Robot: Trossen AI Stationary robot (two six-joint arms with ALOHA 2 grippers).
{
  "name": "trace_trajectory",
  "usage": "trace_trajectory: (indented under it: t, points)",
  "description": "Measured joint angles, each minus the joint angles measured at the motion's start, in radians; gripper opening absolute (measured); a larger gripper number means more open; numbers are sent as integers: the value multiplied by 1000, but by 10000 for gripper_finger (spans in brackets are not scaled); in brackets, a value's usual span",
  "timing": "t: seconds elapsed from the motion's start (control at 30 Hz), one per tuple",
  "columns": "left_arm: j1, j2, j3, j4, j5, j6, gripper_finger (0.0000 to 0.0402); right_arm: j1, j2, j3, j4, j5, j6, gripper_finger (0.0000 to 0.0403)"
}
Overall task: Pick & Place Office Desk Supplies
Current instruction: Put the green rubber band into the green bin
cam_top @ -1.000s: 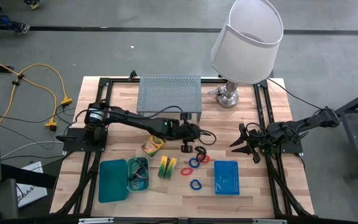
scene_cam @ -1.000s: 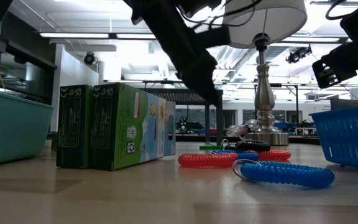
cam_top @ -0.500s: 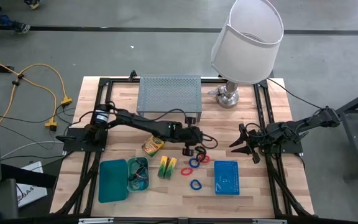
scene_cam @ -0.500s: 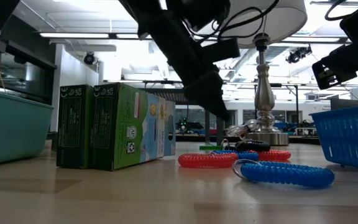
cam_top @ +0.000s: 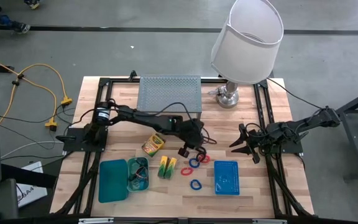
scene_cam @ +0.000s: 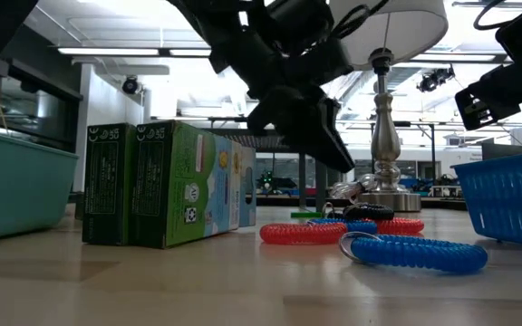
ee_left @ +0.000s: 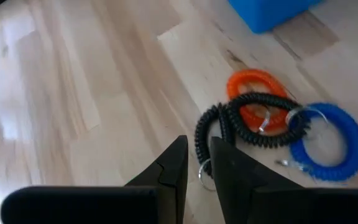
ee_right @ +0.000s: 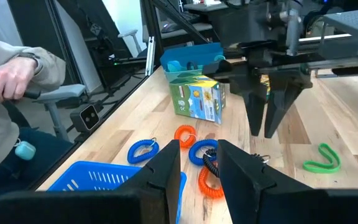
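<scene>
My left gripper (cam_top: 189, 148) hovers fingers-down over the cluster of band loops, with a narrow gap between its fingertips (ee_left: 199, 167) and nothing in it. Just beyond it lie two black coil loops (ee_left: 211, 135), an orange-red loop (ee_left: 253, 93) and a blue loop (ee_left: 328, 143). Another blue loop (cam_top: 196, 185) lies nearer the front edge. The crayon box (cam_top: 153, 145), the yellow-green blocks (cam_top: 168, 167), the teal trays (cam_top: 112, 180) and the blue mesh basket (cam_top: 227, 177) rest on the table. My right gripper (cam_top: 242, 144) waits open at the right side.
The grey perforated riser (cam_top: 169, 94) and the lamp (cam_top: 244, 43) stand at the far edge. A green band (ee_right: 322, 158) lies beyond the loops. A person (ee_right: 11, 81) sits beyond the table's front. Bare wood shows between the loops and my right arm.
My left gripper has shifted a little toward the table's right over the loop cluster and turned about its wrist, its fingers now showing broader in the low view. The loops, boxes and basket have stayed where they were.
</scene>
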Motion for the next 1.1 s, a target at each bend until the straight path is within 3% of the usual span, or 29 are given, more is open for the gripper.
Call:
trace_trajectory:
  t: [0.33,0.53,0.7,0.83,1.1]
  points:
    - [65,0,2,-9,17,94,64,0,0,0,0,0,0,94]
    - [66,0,67,-166,-14,100,64,0,0,0,0,0,0,94]
    - [66,0,131,-303,-21,243,64,0,0,0,0,0,0,94]
    - [71,-1,141,-341,-29,328,64,0,0,0,0,0,0,94]
    - [105,23,141,-343,-32,323,64,0,0,0,0,0,0,94]
